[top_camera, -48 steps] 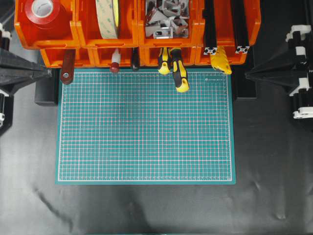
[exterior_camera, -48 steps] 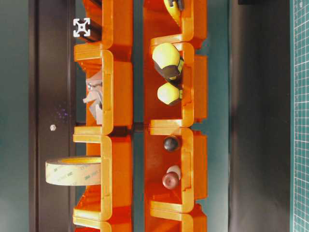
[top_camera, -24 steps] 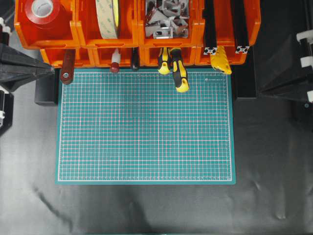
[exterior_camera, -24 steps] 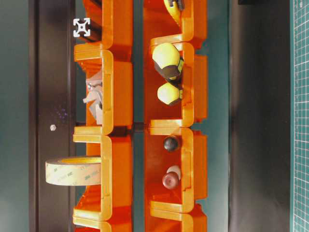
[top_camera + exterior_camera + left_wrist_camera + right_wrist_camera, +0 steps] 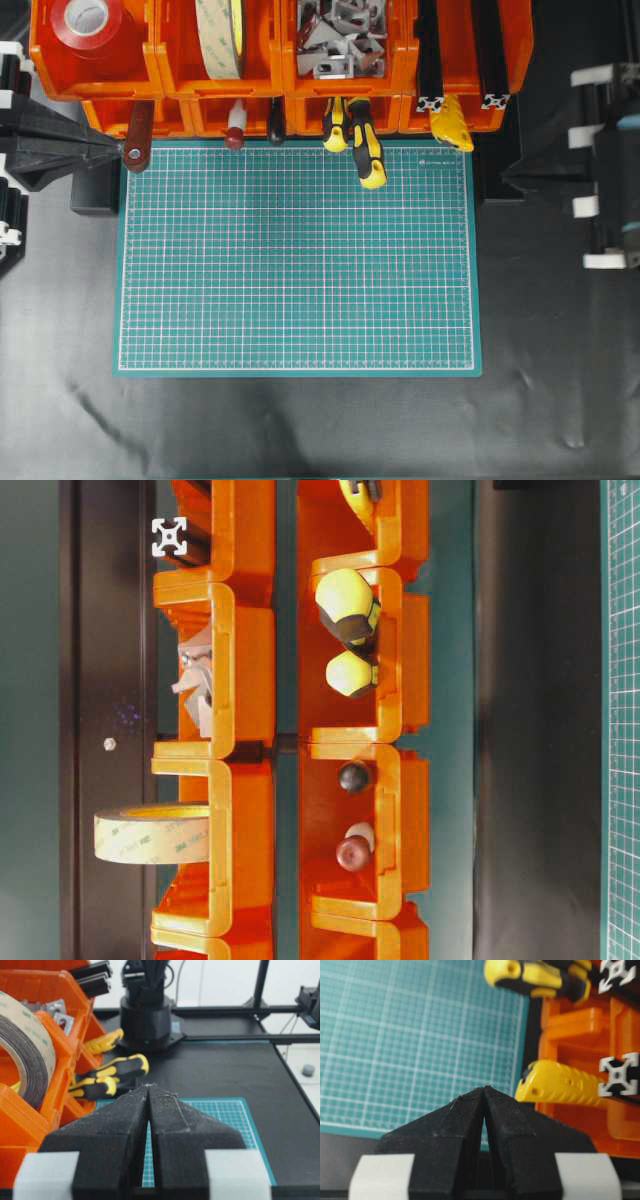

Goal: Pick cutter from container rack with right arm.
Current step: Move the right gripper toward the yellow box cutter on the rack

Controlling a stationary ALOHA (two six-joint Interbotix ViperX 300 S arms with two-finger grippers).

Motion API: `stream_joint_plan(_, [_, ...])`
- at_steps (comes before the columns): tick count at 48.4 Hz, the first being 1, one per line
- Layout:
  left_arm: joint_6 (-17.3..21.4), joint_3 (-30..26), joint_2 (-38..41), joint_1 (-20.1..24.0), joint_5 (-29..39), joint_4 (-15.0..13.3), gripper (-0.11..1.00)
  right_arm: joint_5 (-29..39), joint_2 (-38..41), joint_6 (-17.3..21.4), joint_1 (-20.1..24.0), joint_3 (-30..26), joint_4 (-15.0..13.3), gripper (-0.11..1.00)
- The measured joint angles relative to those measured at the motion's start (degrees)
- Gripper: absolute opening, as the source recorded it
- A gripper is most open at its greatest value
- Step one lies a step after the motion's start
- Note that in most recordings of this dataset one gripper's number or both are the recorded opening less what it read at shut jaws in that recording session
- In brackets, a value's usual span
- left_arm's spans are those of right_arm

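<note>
Where the overhead view ran edge to edge, we saw the black table (image 5: 300,430) as the largest thing, with the green gridded cutting mat (image 5: 298,260) lying at its middle. A line of small print sat near the mat's upper right corner, too fine for us to read.

Across the top of that frame stood the container rack (image 5: 175,70), two tiers of orange bins. In the upper tier, from left to right, we saw a red tape roll (image 5: 88,20), a pale tape roll (image 5: 220,35), a heap of grey metal brackets (image 5: 340,40) and two black aluminium profiles (image 5: 430,50). In the table-level view the pale roll carried a repeated "3M" on its liner.

From the lower tier several handles poked out over the mat's top edge: a dark red handle (image 5: 137,135), a small red-tipped tool (image 5: 235,128) and two yellow-and-black handles (image 5: 362,142). The cutter (image 5: 452,122) lay in the lower right bin, its yellow end jutting out just beside the mat's upper right corner; the right wrist view showed its ribbed body.

The left gripper (image 5: 148,1087) had its fingers pressed together with nothing between them. The right gripper (image 5: 485,1089), at the right edge of the overhead frame, was likewise pinched closed and empty.
</note>
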Motion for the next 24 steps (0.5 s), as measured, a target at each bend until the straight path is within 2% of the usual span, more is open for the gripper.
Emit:
stream_joint_plan(8, [0.0,-0.1,0.0,0.0,0.2,0.0,0.00,3.0,2.4,7.5,4.8,1.9,-7.4,-0.01])
stream_joint_plan(13, [0.0,-0.1,-0.1,0.1,0.3,0.0,0.00,5.4,4.7,12.3,6.1,3.8,-14.3,-0.01])
stream_joint_plan(15, [0.0,-0.1,-0.1,0.1,0.4,0.0,0.00,6.4,6.0,15.0,6.8,4.3,-18.2,-0.01])
stream_joint_plan(19, [0.0,-0.1,-0.1,0.1,1.1,0.0,0.00,7.7,8.0,19.7,7.9,5.0,-24.1,-0.01])
stream_joint_plan(24, [0.0,-0.1,-0.2,0.1,1.8,0.0,0.00,8.3,9.8,24.1,8.7,6.4,-28.7,-0.01])
